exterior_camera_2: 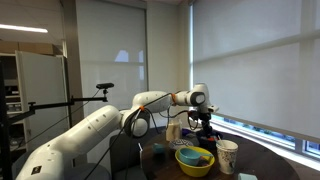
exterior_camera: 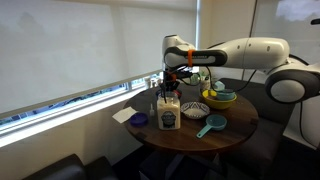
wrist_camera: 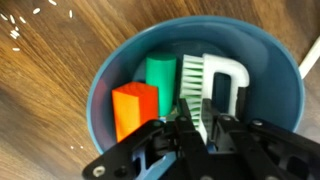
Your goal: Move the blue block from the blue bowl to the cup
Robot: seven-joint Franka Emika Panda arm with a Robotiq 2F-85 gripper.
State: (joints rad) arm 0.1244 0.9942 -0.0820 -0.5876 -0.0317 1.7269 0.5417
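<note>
The blue block is not being seen in the blue bowl (wrist_camera: 275, 95), perhaps hidden under the gripper (wrist_camera: 193, 122). Jaws are being held nearly together, contents untellable. Likely light and rigid, it is best being pinched across flat faces.

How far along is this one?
Nothing looks done. In hand: the gripper sits over the blue bowl, which shows an orange block, a green block and a white brush; no blue block visible. Left: grasp and carry to the cup.
</note>
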